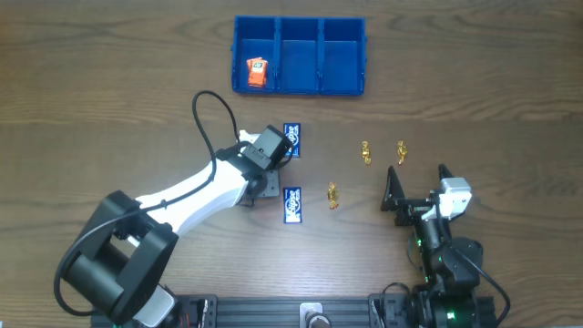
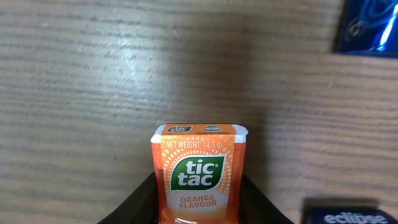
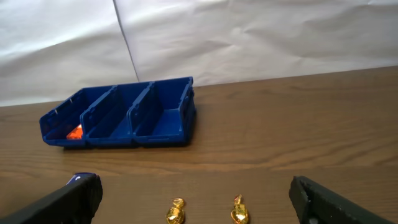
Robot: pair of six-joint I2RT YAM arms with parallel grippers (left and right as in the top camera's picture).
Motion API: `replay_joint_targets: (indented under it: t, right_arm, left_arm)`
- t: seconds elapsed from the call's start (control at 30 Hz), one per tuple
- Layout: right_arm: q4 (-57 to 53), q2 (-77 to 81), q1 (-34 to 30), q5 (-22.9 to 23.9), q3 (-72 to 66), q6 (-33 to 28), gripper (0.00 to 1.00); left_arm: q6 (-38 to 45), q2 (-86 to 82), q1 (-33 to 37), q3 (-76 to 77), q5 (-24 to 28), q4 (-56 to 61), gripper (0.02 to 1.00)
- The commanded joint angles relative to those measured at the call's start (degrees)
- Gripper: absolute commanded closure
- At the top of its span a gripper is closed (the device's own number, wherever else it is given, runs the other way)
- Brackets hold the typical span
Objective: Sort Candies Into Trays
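Squarely, the left fingers [image 2: 138, 208] grip an upright orange candy box [image 2: 199, 177].

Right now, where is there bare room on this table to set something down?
Bare wood: left of the blue tray, and right of it past the gold candies. The tray's middle and right compartments are empty. Crowded: from left gripper to right gripper, around the blue packets.
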Motion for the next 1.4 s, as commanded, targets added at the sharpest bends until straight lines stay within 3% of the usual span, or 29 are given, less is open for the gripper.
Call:
replay_joint_targets:
  t: [0.03,0.3,0.47,0.77,1.4]
  right_arm:
    - [-0.3,-0.4,-0.3,0.3,-0.1,-0.3,0.003]
    - [-0.3,-0.4,-0.3,0.3,-0.1,-0.3,0.003]
    - [-0.3,-0.4,-0.3,0.3,-0.1,-0.3,0.003]
    - [-0.3,-0.4,-0.3,0.3,-0.1,-0.3,0.003]
    - [-0.3,-0.4,-0.3,0.3,-0.1,-0.3,0.003]
  left_arm:
    - [0.7,-3.5,1.1,3.9,-3.1,-1.1,0.724]
    - [9.8,-5.7,10.9,26.7,-4.7,-13.0,0.739]
    - [18.8,1.7,17.3,43.8,-1.7,-16.8,0.735]
    - [23.4,22.9,19.2,67.1,1.3,-20.7,0.728]
    - [24.3,31.3,18.8,70.8,3.2,-20.5,0.715]
